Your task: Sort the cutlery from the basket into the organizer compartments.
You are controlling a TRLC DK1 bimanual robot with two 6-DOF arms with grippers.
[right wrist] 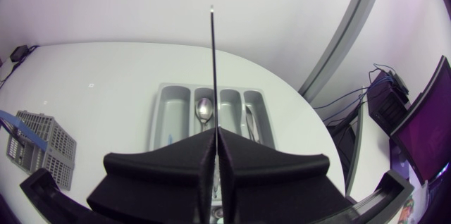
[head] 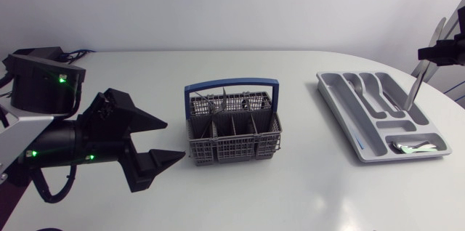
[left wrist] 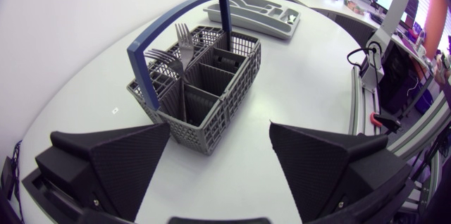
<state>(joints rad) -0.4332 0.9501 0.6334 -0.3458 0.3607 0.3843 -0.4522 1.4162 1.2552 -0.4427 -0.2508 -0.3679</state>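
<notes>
knife [head: 412, 91] in right end effector [right wrist: 215, 132] over organizer [head: 347, 123] (basket [head: 232, 147] well apart)

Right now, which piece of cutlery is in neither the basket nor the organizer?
The knife, held in the right gripper over the organizer. The forks stand in the basket; the spoons lie in organizer compartments.

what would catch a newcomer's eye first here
The left gripper, big, black and open, looms at the left, facing the grey basket with its blue handle and forks at the middle. At the right, the right gripper is shut on a slim silver utensil held above the organizer.
</notes>
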